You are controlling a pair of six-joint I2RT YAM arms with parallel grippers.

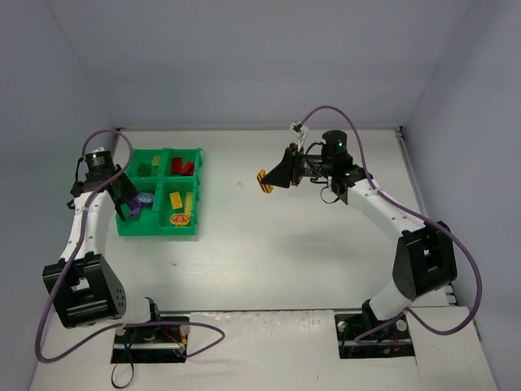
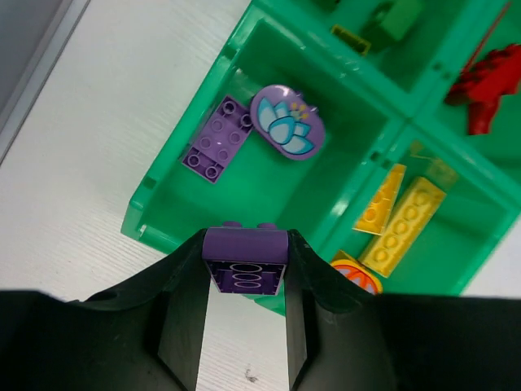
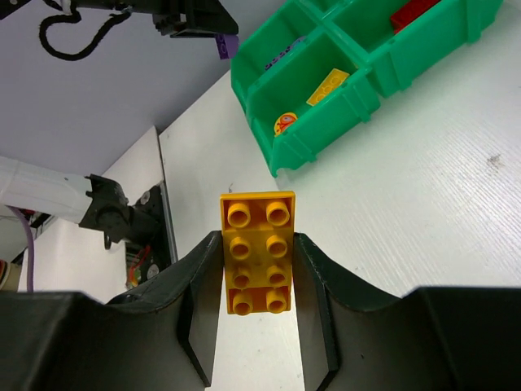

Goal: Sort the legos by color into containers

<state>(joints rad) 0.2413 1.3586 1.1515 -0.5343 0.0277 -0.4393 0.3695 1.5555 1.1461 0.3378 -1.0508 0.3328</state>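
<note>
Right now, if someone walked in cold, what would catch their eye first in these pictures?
The bright green tray on the left of the table stands out, its four compartments holding bricks grouped by color. The left gripper hangs at its near left corner, shut on a purple brick. The right gripper, out over the middle of the table, is shut on a yellow-orange brick.

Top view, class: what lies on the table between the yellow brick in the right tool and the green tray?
Nothing. The top view shows bare white table between the yellow brick, clamped in the right tool, and the green tray.
</note>
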